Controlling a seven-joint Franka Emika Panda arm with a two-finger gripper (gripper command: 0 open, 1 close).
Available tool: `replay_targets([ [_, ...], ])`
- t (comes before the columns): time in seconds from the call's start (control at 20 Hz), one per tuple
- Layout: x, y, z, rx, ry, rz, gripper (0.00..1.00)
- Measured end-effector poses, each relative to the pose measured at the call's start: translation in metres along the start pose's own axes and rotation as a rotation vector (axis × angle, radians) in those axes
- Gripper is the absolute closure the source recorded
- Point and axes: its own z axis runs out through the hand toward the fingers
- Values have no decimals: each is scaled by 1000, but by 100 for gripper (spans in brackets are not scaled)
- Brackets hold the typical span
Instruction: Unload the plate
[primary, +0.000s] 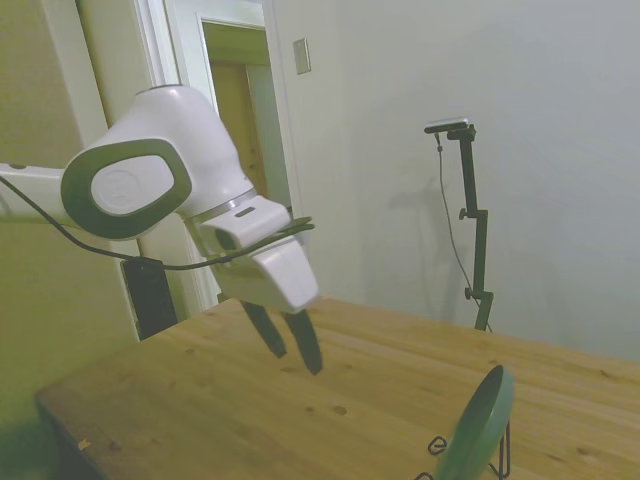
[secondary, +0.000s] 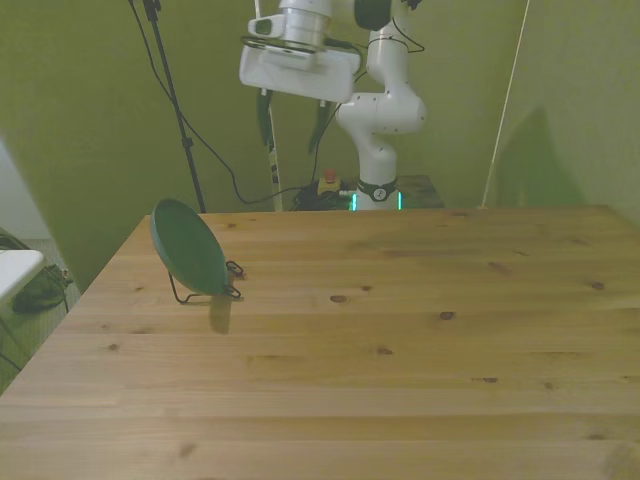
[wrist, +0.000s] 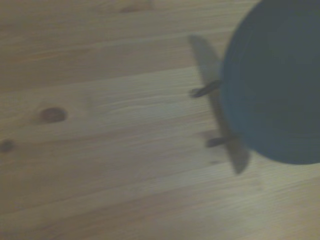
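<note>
Approach step, nothing lifted yet.

Front view, left to right:

- Plate (secondary: 188, 246): dark green, propped on edge, leaning in a thin black wire rack (secondary: 207, 290). Position: near the left edge of the table (secondary: 400, 370) in the front view, toward the far side. Same plate at the lower right of the side view (primary: 474, 428), edge-on, rack feet just visible below it. Blurred in the wrist view (wrist: 272, 82), with two rack prongs showing beside the rim.
- Gripper (secondary: 292, 121): high above the table's far edge, to the front view's right of the plate and well apart from it. Fingers pointing down, spread wide, holding nothing. Side view (primary: 290, 343) confirms: two dark fingers apart, clear of the wood, tilted toward the plate.
- Remainder of the table toward the front view's right: bare wood with knots only.

Stage of task, as a judgement: transit toward the plate; grasp not yet made; plate fully seated in the rack.

Requirements for the next move, as a judgement:

- Bring the gripper down and across to the plate's upper rim.
- Align the finger gap with the thin rim, one finger on each face of the plate.
- Keep the spread wide until the rim sits between the fingers.
- Close firmly; smooth surface, likely to slip.
- Lift upward along the lean to clear the rack prongs without dragging the light rack along.
- Then lay the plate flat on open wood.
</note>
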Motion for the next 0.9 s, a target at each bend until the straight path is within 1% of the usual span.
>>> replay_targets([
  [0.1, 34, 9, 7, 2, 26, 23, 0],
  [0.25, 74, 3, 26, -6, 52, 28, 0],
  [0.45, 102, -13, 43, -21, 62, 27, 0],
  [0.55, 104, -23, 38, -5, 65, 20, 0],
  [0.7, 109, -23, 33, -1, 78, 25, 0],
  [0.8, 122, -17, 26, 0, 97, 39, 0],
  [0.9, 141, 0, 24, -13, 111, 55, 0],
])
